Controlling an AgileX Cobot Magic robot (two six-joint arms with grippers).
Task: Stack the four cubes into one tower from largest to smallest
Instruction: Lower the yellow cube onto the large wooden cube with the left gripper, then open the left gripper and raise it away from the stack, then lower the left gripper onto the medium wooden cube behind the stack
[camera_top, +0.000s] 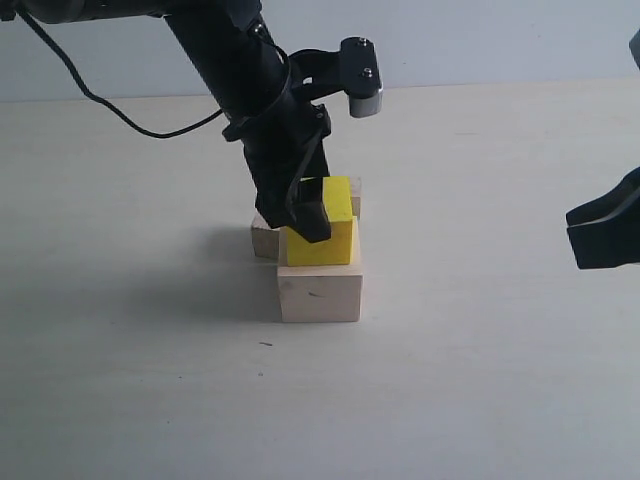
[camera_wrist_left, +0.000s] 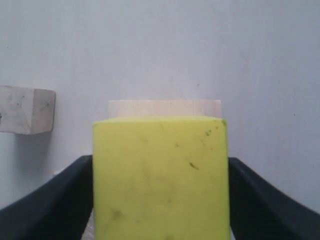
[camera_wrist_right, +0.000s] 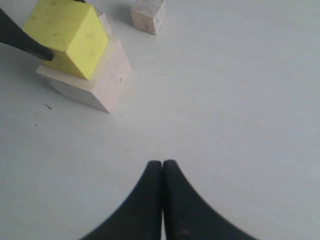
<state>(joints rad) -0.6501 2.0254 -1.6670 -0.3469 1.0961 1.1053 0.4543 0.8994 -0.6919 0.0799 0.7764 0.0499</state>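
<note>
The yellow cube sits on top of the large pale wood cube in the middle of the table. My left gripper comes down from above, shut on the yellow cube, with a black finger pressed against each side. Past it only a strip of the pale cube shows. Two small bare wood cubes lie on the table behind the stack: one at its left, one at its right. My right gripper hangs shut and empty at the far right, its tips together.
In the right wrist view one small cube lies apart from the stack, and the other peeks out from behind the yellow cube. A black cable trails from the left arm over the table's far side.
</note>
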